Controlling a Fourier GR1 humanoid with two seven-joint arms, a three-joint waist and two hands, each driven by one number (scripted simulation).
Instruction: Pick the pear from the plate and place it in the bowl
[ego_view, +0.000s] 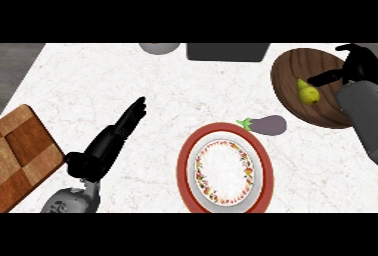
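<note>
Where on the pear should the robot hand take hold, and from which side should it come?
Grip the pear around its wide lower body, coming from above. It lies on the wooden plate with its narrow end up-left, and the right robot hand is already beside it.

The pear (308, 93) is lying in the bowl (291, 65) at the worktop's (96, 75) far right, with the eggplant (267, 124) sitting just beside the bowl's near-left rim. The plate (224, 172) is sitting nearer, below the eggplant, and a cutting board (22, 152) is lying at the left edge.

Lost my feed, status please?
Left robot hand open, resting. Right robot hand open above pear. Pear in wooden bowl, plate empty.
</note>
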